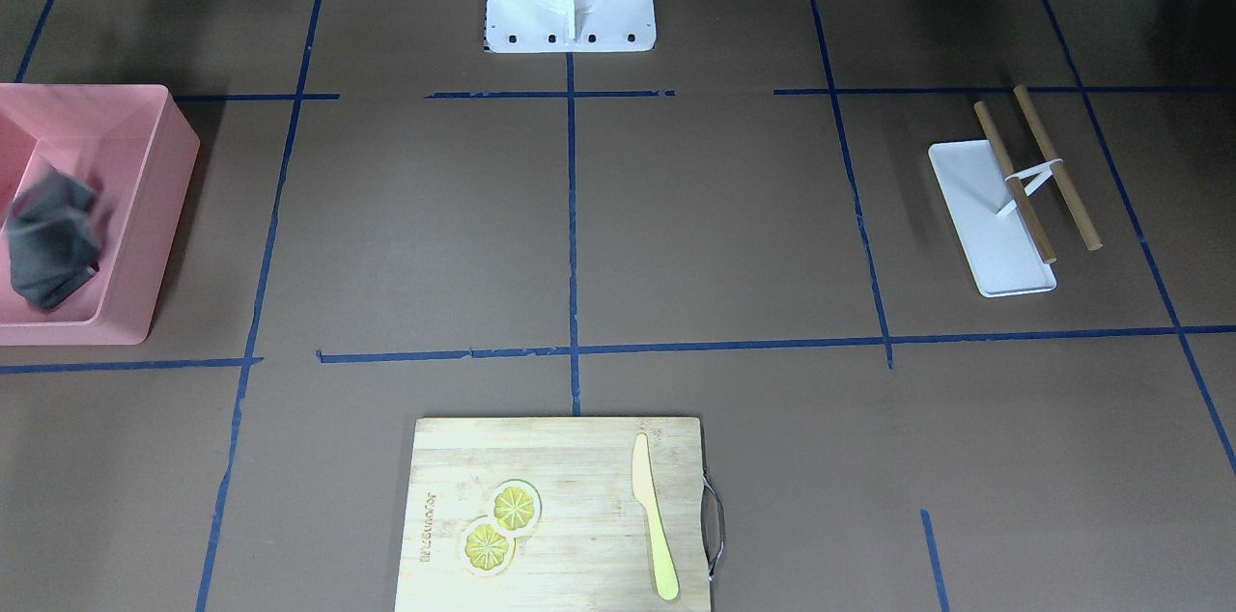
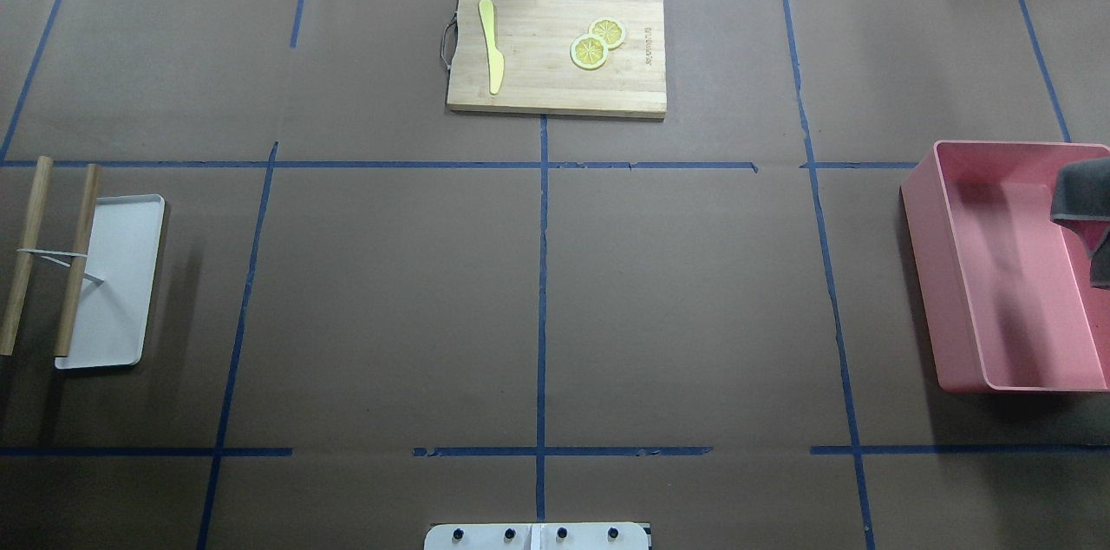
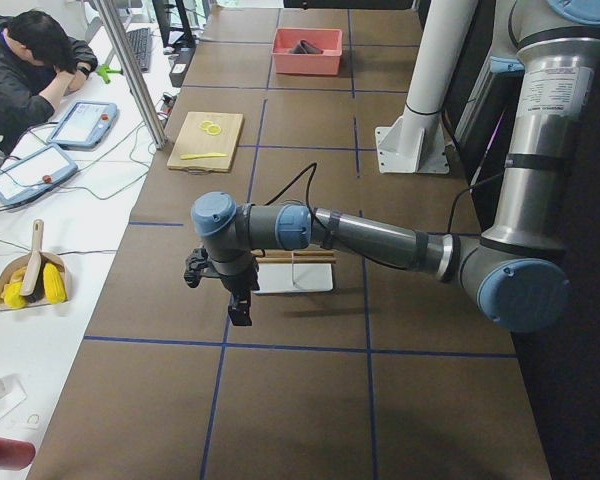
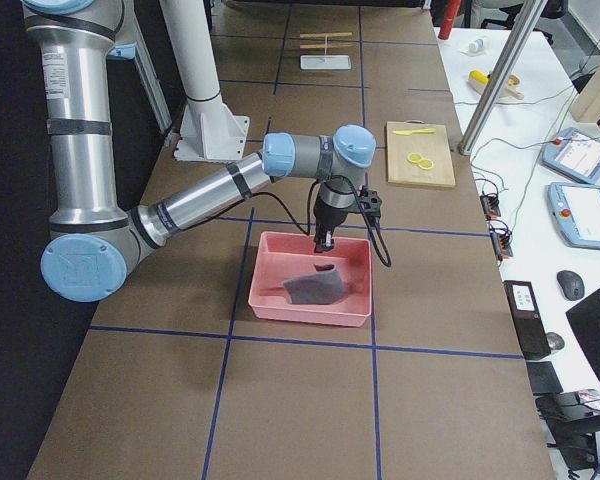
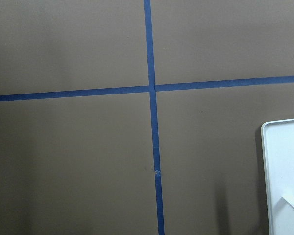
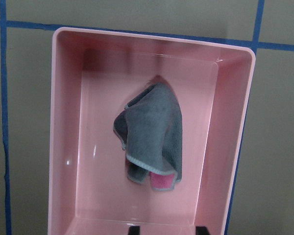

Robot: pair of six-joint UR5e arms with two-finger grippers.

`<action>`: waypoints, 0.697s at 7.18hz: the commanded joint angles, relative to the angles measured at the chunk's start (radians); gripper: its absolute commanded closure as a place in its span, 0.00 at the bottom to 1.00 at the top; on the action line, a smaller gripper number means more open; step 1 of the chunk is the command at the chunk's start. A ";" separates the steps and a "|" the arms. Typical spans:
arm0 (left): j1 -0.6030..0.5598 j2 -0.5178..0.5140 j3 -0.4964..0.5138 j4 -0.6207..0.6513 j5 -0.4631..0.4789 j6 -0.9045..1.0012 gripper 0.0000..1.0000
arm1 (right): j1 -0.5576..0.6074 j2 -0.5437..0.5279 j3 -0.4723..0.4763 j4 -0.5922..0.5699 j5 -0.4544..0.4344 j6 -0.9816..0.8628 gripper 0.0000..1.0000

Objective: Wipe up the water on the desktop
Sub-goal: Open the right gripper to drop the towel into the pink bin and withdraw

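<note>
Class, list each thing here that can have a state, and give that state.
pink bin: upright, open-topped.
grey cloth: crumpled, within the bin; held or not, unclear.
right gripper: over the bin; open or shut, unclear.
desktop: no water visible.
yellow knife: flat on cutting board.
lemon slices: two, overlapping.

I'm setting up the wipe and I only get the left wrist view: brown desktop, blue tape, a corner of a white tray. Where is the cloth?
Observer: The grey cloth is in the pink bin, at the table end on the robot's right.
Operator: Is the right arm near it?
Observer: Yes, the right gripper hangs over that bin. I cannot tell whether it is open.
Operator: Anything else to steer round?
Observer: A bamboo cutting board with two lemon slices and a yellow knife sits at the edge of the desktop across from the robot, midway along.
</note>
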 commanded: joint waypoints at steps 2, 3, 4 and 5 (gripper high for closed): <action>-0.003 0.002 0.001 0.000 -0.001 0.002 0.00 | 0.015 0.016 -0.071 0.073 0.011 0.007 0.00; -0.008 0.004 0.003 -0.002 -0.001 0.003 0.00 | 0.064 0.012 -0.131 0.236 0.022 0.005 0.00; -0.008 0.008 0.004 -0.002 -0.001 0.003 0.00 | 0.095 -0.032 -0.153 0.321 0.017 0.004 0.00; -0.008 0.013 0.013 -0.002 -0.001 0.005 0.00 | 0.157 -0.034 -0.222 0.329 0.020 -0.007 0.00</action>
